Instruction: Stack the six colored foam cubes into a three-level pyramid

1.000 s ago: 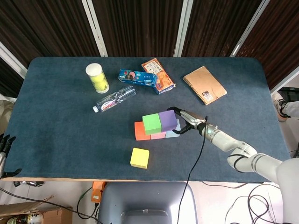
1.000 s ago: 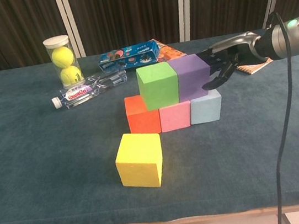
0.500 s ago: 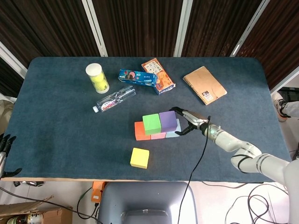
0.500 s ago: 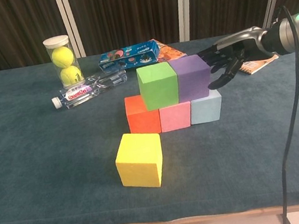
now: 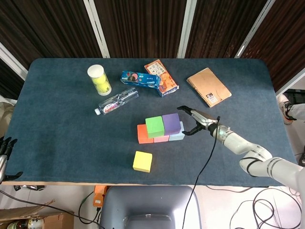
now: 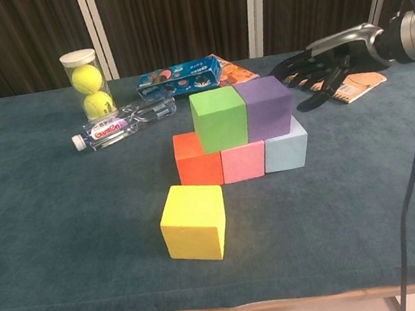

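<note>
Closest to me on the blue table cloth [image 6: 65, 245] sits the yellow cube [image 6: 194, 221] all by itself, a little in front of the other blocks and not touching them. Just behind it is a row of three blocks side by side: the orange cube [image 6: 197, 160] on the left, the pink cube [image 6: 244, 160] in the middle and the light blue cube [image 6: 286, 149] on the right. On top of that row I see the green cube [image 6: 219, 118] and the purple cube [image 6: 264, 106], pressed up next to each other, so two levels are built and the top spot has no block. My right hand [image 6: 321, 75] hangs in the air just to the right of the purple cube, near it but not touching. Its fingers [image 6: 310, 79] are spread apart and it holds nothing. In the head view I can see my left hand [image 5: 4, 148] down at the left edge, off the table, and enough of it shows that I can tell it is open. Farther back lies a clear water bottle [image 6: 122, 123] on its side, and behind that stands a tube of tennis balls [image 6: 86, 83]. At the back are a blue snack box [image 6: 180, 76], an orange packet [image 5: 161, 77] touching it, and a brown notebook [image 5: 208, 87] off to the right.
</note>
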Robot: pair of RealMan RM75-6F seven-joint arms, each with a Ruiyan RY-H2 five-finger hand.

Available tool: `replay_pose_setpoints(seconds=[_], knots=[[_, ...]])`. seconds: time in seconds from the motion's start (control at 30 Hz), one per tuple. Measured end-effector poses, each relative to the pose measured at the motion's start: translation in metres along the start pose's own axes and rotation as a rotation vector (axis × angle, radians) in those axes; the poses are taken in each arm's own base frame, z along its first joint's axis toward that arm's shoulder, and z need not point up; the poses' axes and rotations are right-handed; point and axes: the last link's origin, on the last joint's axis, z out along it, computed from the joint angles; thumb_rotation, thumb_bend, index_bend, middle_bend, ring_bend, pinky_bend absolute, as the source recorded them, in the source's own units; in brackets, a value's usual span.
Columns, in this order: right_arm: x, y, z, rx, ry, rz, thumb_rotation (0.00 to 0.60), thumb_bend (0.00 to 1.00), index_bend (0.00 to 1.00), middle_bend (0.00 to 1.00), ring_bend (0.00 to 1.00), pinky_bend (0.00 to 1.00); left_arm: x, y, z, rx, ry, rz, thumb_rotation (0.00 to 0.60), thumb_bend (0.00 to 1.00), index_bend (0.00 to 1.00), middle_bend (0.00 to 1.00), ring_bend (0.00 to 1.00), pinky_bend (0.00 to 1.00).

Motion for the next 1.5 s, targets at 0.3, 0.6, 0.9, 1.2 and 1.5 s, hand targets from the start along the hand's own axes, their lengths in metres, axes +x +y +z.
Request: replay_pose_setpoints(seconds=[0.3,0.6,0.9,1.2,1.5], knots=[[0.013,0.01,-0.014,-0.024,0.006,0.008,0.528,0.19,0.15,0.0,0.0,0.0,-0.001,0.003,0.001,-0.003,-0.003,0.007,0.583,0.12,0.05,0.0,0.0,0.11],[0.019,0.015,-0.018,-0.046,-0.01,0.006,0.439,0.19,0.2,0.0,0.0,0.0,0.0,0.004,0.001,0.003,-0.003,0.01,0.583,0.12,0.05,0.0,0.0,0.11],[0.021,0.016,-0.02,-0.062,-0.027,-0.005,0.423,0.19,0.23,0.0,0.0,0.0,0.0,0.003,0.001,0.008,-0.001,0.008,0.582,0.12,0.05,0.0,0.0,0.11],[0.03,0.025,-0.028,-0.122,-0.02,-0.028,0.421,0.19,0.22,0.0,0.0,0.0,0.0,0.001,0.0,0.012,-0.003,0.006,0.585,0.12,0.05,0.0,0.0,0.11],[0.038,0.022,-0.039,-0.162,-0.052,-0.024,0.392,0.19,0.3,0.0,0.0,0.0,-0.002,0.003,0.001,0.014,-0.016,0.005,0.6,0.12,0.03,0.0,0.0,0.11]])
